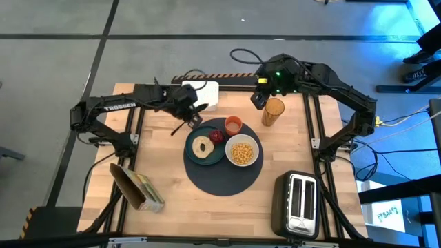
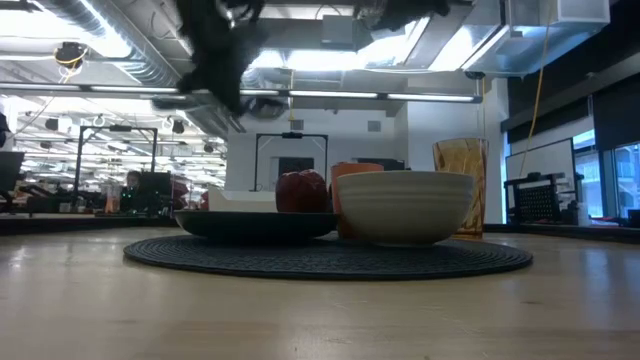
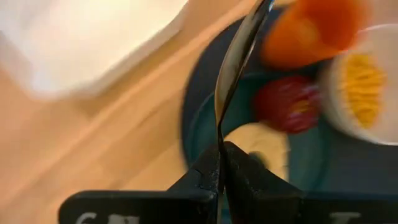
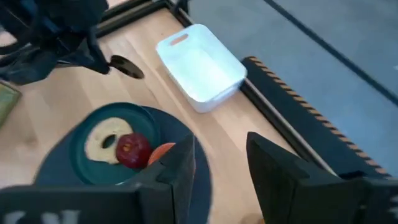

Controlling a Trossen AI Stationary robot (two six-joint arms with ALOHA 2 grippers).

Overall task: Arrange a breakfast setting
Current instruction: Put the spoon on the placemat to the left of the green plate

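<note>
Left wrist view: the metal spoon [image 3: 235, 59] is clamped by its handle between the left gripper [image 3: 222, 163] jaws, held above the teal plate [image 3: 200, 118]. The right gripper [image 4: 219, 163] is seen parted, holding nothing, near the amber glass [image 1: 273, 111].

- The large dark round mat [image 1: 222, 160] is taking up the middle of the worktop [image 1: 165, 165], crowded by the teal plate [image 1: 204, 148], white bowl [image 1: 242, 151] and small orange cup [image 1: 233, 125].
- The left hand [image 1: 187, 118], gripping the metal spoon [image 1: 185, 127], is hanging over the plate's far-left edge, blocking that approach.
- The white bin [image 1: 201, 94] is standing at the far edge, and an amber glass [image 1: 273, 111] is filling the far right beneath the right hand [image 1: 260, 100].
- The cereal box [image 1: 136, 187] is blocking the near-left corner; the toaster [image 1: 297, 203] is blocking the near-right.
- Bare wood is lying open left of the mat and along the near edge between box and toaster.
</note>
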